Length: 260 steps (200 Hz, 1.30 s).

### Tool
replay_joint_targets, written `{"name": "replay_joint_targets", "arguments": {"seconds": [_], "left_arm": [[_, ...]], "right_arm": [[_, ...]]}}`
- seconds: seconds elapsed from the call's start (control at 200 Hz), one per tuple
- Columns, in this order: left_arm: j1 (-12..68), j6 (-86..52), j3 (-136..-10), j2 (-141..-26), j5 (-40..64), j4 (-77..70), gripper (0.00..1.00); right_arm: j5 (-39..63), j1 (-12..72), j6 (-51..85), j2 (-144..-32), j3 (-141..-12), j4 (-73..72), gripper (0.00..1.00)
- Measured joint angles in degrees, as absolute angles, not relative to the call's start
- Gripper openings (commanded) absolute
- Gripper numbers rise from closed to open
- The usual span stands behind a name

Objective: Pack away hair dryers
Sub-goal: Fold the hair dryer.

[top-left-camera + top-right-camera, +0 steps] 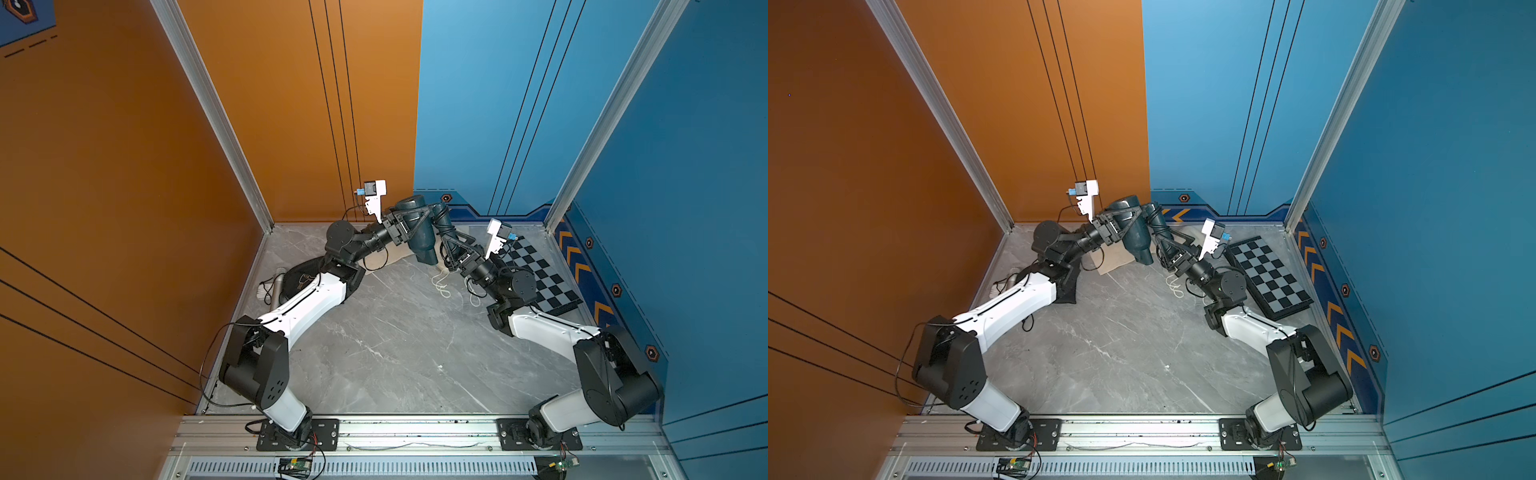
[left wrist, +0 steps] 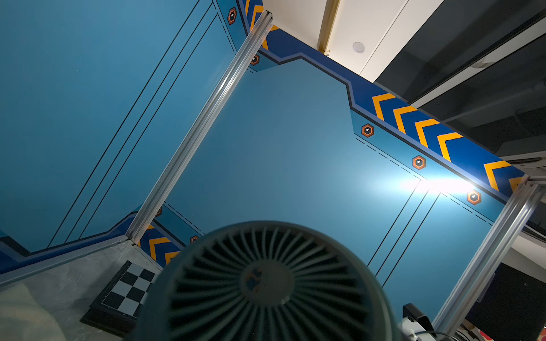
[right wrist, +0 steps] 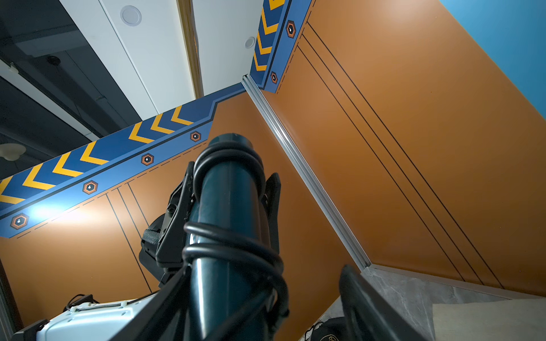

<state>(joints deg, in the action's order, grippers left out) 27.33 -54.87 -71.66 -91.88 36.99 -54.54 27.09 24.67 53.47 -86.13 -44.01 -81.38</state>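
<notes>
Teal-black dryer (image 1: 424, 245) is held up over the back of the marble table (image 1: 395, 340), left gripper (image 1: 419, 217) clamped across its barrel, right gripper (image 1: 444, 226) jaws spread loosely around its handle.

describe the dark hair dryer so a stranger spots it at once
At the far end of the grey marble table, where the orange wall meets the blue wall, look above the beige pouch. The left gripper holds the dark teal hair dryer, the only thing lifted off the table, black cord wound round its handle.
</notes>
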Motion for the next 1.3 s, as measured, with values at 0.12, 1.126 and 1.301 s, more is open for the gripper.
{"name": "replay_joint_targets", "arguments": {"seconds": [0.12, 1.126, 1.301], "left_arm": [[27.29, -54.94, -71.7, -91.88, 36.53, -55.29, 0.0], [24.91, -58.19, -72.9, -93.58, 42.26, -53.69, 0.0], [24.03, -59.66, -73.89, -95.33, 44.34, -53.06, 0.0]], "right_arm": [[27.53, 24.67, 54.17, -86.13, -44.82, -81.08, 0.87], [38.57, 20.32, 60.75, -85.01, -43.27, -75.99, 0.89], [43.77, 16.34, 59.29, -80.27, -41.32, -68.93, 0.89]]}}
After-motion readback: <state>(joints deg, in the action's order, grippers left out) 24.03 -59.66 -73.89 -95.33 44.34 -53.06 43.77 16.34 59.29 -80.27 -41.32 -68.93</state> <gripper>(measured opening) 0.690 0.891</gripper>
